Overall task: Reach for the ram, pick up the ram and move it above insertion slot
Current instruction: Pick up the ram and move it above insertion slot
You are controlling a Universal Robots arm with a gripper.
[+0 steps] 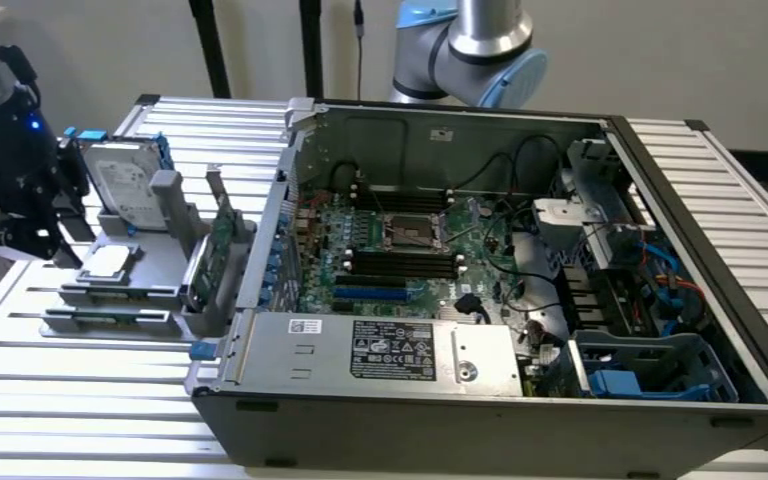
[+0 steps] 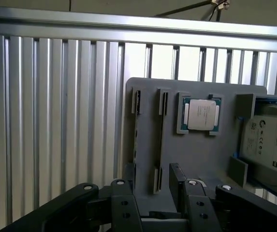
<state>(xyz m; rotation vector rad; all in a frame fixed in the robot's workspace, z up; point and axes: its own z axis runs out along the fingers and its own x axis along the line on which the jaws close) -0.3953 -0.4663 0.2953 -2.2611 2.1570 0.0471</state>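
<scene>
CPU (image 2: 201,114) on tray (image 2: 211,162) beside HDD (image 2: 271,145)

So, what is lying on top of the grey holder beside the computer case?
A processor chip, a hard drive and an upright green card. The ram sits low in the grey holder; its lower edge is hidden by the holder's walls.

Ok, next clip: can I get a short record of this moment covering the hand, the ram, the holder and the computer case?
hand: open, holding nothing, over the grey holder
ram: seated in a holder slot, not yet picked up
also in holder: processor chip, hard drive, expansion card
computer case: lid off, on the slatted table, to the exterior view's right of the holder
</scene>
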